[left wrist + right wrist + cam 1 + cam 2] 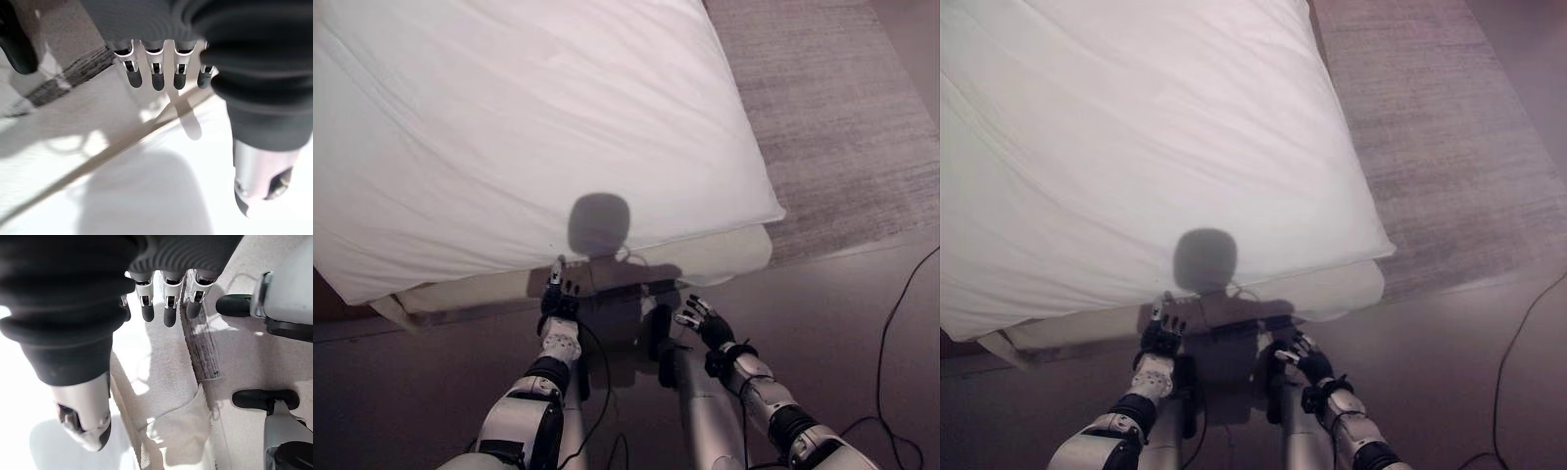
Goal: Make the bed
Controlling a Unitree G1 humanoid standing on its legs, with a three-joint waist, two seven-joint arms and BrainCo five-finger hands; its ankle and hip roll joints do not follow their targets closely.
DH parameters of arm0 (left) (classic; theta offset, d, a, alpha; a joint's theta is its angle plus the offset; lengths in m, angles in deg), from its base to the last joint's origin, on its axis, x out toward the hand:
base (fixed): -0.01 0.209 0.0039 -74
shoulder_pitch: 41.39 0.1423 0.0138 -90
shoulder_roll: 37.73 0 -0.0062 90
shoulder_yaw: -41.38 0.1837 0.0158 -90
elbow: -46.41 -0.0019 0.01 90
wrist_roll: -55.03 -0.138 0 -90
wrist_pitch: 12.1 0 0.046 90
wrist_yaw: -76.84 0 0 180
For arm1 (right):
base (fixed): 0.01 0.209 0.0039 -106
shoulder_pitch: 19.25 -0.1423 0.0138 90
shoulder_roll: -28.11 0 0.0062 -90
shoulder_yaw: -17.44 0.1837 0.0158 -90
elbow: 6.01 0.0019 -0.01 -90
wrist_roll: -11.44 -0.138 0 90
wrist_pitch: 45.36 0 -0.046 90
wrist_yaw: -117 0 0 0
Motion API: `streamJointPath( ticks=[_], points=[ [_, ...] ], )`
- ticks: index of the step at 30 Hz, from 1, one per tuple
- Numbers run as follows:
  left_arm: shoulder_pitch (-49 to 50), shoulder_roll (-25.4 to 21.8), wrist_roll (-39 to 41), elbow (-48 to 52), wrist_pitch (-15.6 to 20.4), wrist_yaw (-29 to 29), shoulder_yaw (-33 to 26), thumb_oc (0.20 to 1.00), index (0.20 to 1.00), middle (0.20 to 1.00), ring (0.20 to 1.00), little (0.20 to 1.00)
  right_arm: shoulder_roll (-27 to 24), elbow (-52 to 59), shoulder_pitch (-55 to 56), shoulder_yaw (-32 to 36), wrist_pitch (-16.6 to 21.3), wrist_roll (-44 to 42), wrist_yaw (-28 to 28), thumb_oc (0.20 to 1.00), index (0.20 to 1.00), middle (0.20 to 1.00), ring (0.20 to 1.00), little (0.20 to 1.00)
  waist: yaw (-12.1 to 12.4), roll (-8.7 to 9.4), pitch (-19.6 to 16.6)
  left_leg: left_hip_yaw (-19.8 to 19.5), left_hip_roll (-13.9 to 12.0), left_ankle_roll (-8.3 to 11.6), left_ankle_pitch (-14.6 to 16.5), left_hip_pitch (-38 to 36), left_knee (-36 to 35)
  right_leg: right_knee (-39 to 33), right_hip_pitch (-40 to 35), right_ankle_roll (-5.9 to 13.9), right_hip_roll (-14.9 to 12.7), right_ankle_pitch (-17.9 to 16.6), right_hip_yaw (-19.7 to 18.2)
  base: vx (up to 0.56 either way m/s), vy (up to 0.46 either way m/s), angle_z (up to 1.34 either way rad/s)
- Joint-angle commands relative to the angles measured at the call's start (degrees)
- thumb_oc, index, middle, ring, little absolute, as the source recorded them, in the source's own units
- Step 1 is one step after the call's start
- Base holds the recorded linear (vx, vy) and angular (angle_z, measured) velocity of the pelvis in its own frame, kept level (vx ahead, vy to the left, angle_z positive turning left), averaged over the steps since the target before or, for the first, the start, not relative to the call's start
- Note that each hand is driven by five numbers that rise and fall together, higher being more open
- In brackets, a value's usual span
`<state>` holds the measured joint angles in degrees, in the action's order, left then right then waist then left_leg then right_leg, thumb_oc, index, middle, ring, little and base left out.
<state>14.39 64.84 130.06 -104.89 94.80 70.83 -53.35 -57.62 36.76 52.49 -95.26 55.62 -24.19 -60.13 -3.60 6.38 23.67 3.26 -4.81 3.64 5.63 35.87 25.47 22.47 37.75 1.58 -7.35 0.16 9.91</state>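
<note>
Left hand (558, 297): hanging with fingers straight and relaxed just below the near edge of the bed (607, 269), holding nothing; right hand (705, 321): hovering lower and to the right over bare floor (862, 323), fingers loosely spread and empty. White duvet (529, 137): lying across the bed, its near hem overhanging the cream mattress edge and running up toward the right corner. Grey rug (832, 127): lying along the bed's right side, leaving open floor near and right of the hands.

A white duvet (1136, 147) covers the bed; both robot hands, left (1161, 336) and right (1301, 358), hang below its edge.
</note>
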Motion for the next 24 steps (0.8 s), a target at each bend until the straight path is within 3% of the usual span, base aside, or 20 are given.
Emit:
streamJointPath(
  ticks=[1,8,13,24],
  points=[
    [-2.45,1.87,2.59,2.27,2.51,-0.43,-1.14,1.000,1.000,1.000,1.000,1.000,-1.44,6.13,2.19,-1.60,2.73,-0.62,-0.85,1.000,1.000,1.000,1.000,1.000,0.33,-0.63,-1.62,1.32,2.04,-1.93,-2.67,2.36,-2.93,1.47,0.16,4.36,-0.38,2.45,1.39,0.00,0.000,0.00],
    [-3.62,1.74,3.46,4.99,3.44,-0.50,-1.02,1.000,1.000,1.000,1.000,1.000,-1.87,7.84,2.26,-1.99,2.69,-0.66,-0.87,1.000,1.000,1.000,1.000,1.000,0.28,-0.33,-0.51,1.04,2.15,-1.96,-2.57,2.98,-2.49,1.77,0.64,4.24,-0.26,2.63,1.30,0.00,0.000,0.00],
    [-10.09,-1.56,4.09,5.43,5.00,-1.87,-1.36,1.000,1.000,1.000,1.000,1.000,-3.16,10.65,0.83,-3.68,3.12,0.49,-1.08,1.000,1.000,1.000,1.000,1.000,-0.69,0.26,0.84,1.34,1.90,-1.87,-2.35,4.52,-1.66,1.67,2.23,4.27,0.32,2.51,0.71,0.01,0.001,0.00],
    [-15.11,-5.95,4.78,5.35,5.60,-1.04,-2.75,1.000,1.000,1.000,1.000,1.000,-3.98,11.49,2.70,-3.87,3.06,0.50,-0.28,1.000,1.000,1.000,1.000,1.000,-2.08,-0.07,-0.80,1.54,1.78,-1.76,-2.10,7.22,-0.77,2.23,4.98,4.16,0.43,2.50,0.03,0.01,0.002,-0.03]
  ],
)
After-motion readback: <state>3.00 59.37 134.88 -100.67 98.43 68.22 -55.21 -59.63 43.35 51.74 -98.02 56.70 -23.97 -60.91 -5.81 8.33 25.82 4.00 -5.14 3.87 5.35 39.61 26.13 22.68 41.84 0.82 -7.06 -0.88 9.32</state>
